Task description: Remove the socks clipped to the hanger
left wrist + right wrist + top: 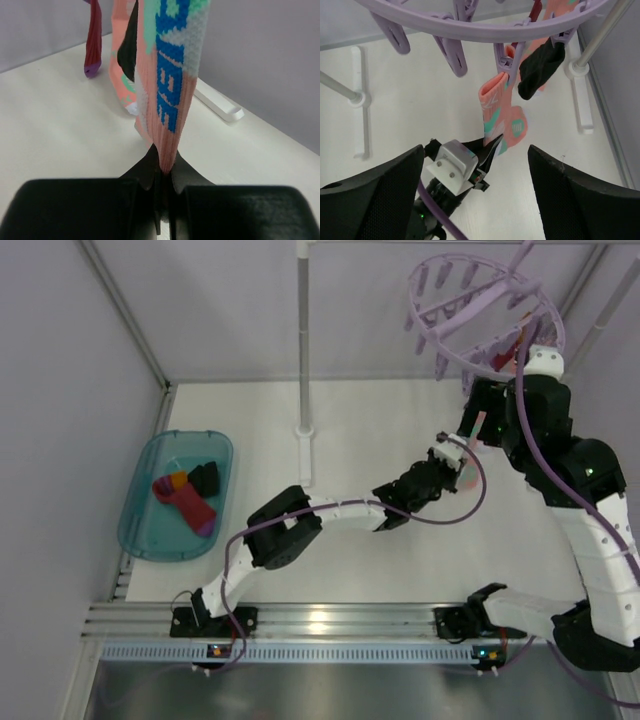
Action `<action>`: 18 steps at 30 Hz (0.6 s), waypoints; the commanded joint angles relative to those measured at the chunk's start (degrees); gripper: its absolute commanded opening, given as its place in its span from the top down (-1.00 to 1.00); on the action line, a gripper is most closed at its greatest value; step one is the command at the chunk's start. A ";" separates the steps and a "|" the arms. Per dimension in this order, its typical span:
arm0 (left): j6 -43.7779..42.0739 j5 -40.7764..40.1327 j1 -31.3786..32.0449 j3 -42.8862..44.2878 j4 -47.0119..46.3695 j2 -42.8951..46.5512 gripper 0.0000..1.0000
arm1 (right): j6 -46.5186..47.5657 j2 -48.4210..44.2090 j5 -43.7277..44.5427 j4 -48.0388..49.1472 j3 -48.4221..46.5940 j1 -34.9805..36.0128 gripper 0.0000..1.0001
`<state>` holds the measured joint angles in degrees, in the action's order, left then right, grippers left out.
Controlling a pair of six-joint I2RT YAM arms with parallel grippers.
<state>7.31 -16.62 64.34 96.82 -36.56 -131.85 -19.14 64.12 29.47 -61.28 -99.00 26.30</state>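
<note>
Left gripper [162,172] is pinched tight on the lower end of the salmon-pink patterned knit sock [170,100]. The sock runs straight up from my fingers to the round lilac plastic hanger [420,16], so I'd pull downward.

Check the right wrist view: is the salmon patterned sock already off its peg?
No, the salmon sock is clipped by its top edge in a lilac peg of the hanger.

Top view looks down from behind over the surface [400,460]. Both wrist views share the salmon sock [170,140], the left seemingly closest.
</note>
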 commanded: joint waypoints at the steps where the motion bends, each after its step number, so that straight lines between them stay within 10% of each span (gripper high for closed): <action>1: -0.90 -2.36 0.88 -2.33 -2.29 5.72 1.00 | -2.22 0.48 1.63 3.42 1.17 -0.73 -0.58; 18: -16.17 -33.90 8.87 -0.41 -2.38 5.03 1.00 | -1.96 2.60 17.37 11.43 5.48 -0.73 -0.09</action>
<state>-3.49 -38.24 71.33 94.06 -36.42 -128.79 -21.19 68.36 42.57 -54.94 -94.78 26.06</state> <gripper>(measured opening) 0.037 0.552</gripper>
